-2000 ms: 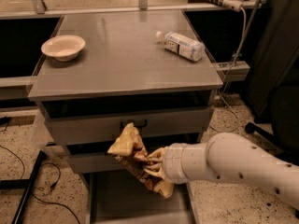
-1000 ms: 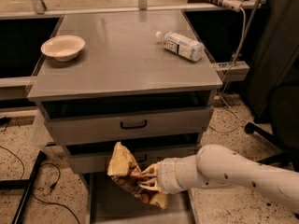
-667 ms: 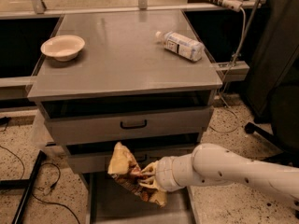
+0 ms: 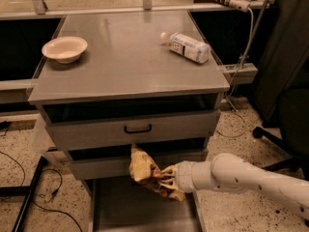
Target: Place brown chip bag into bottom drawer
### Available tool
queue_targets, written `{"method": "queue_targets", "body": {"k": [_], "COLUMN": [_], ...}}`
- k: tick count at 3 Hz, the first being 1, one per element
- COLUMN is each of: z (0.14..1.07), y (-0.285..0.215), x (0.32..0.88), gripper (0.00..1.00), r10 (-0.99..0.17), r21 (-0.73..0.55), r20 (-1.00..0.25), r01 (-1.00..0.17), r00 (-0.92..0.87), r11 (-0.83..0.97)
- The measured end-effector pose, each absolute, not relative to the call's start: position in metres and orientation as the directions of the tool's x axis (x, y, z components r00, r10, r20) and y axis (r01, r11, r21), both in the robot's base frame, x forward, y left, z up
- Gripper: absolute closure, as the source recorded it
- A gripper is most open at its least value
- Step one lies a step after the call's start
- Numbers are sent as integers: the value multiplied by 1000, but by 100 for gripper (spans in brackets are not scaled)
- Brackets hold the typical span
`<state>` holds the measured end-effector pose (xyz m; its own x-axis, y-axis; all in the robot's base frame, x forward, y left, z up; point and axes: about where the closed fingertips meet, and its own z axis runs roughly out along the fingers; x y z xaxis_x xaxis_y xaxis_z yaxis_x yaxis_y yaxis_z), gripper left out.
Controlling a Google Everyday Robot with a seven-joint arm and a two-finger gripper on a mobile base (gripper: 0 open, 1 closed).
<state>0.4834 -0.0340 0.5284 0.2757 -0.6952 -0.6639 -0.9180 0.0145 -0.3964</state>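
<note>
The bottom drawer (image 4: 140,211) lay open directly beneath the pincer (image 4: 166,180), which was clamped on the brown chip bag (image 4: 142,170) and held it just above the tray. The carry looked done, with lowering and release left. Farther off, above the pincer, a bowl (image 4: 64,49) and a bottle (image 4: 186,46) sat on the desk (image 4: 130,71).

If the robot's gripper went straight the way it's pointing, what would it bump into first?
The gripper, holding the brown chip bag, points left above the open bottom drawer. Nothing clearly blocks that line. The bag might brush the middle drawer front, but depth is unclear.
</note>
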Motion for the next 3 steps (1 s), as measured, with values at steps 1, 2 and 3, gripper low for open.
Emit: {"method": "queue_targets", "body": {"k": [1, 2, 3], "z": [511, 505, 497], "y": [-65, -86, -78], "x": [497, 488, 483], "gripper": [100, 100, 100], "r10": [-658, -654, -659], "r21": [-462, -469, -466], "r20": [-651, -624, -618], "r01": [-885, -874, -875], "r00": [379, 427, 429], "r11": [-53, -123, -132]}}
